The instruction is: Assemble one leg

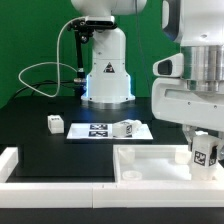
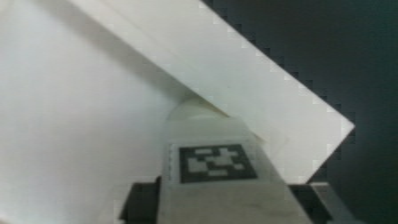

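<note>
My gripper [image 1: 200, 140] is at the exterior view's right, shut on a leg [image 1: 208, 155], a small white block with a black-and-white tag. It holds the leg just over the near right part of the large white rimmed panel [image 1: 140, 160]. In the wrist view the leg [image 2: 217, 150] runs out between my dark fingers [image 2: 150, 200], tag facing the camera, with the panel [image 2: 89, 100] under it. The leg's tip is near the panel's edge; I cannot tell if they touch.
A second leg [image 1: 55, 123] lies on the black table at the exterior view's left. A third leg [image 1: 128, 128] lies on the marker board [image 1: 95, 131]. A white rim piece [image 1: 9, 163] sits at the near left. The arm's base [image 1: 106, 70] stands behind.
</note>
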Controlling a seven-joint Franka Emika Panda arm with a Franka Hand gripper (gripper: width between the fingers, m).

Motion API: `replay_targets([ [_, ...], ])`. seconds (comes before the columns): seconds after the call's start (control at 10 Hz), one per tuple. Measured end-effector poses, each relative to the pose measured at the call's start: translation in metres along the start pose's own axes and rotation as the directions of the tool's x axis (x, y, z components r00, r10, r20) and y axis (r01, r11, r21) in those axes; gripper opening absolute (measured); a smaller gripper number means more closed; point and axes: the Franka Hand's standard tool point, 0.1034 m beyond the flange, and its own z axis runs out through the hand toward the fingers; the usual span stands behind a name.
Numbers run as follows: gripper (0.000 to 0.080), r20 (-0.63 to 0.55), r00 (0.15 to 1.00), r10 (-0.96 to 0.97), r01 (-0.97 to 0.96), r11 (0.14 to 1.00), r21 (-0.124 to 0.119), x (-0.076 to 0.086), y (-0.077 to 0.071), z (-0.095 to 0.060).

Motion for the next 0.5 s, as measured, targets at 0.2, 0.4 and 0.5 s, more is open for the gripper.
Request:
replay_targets([
  [0.2, 0.0287, 0.047, 0.939, 0.342, -0.343, 0.940, 0.005, 0.0001, -0.0008, 0.0004],
  [0.4, 0.0287, 0.097, 0.812, 0.576, -0.578, 0.816, -0.006, 0.0008, -0.0018, 0.0006],
  [0.5, 0.0287, 0.098, 0.774, 0.626, -0.628, 0.778, -0.011, 0.0012, -0.0019, 0.0004],
])
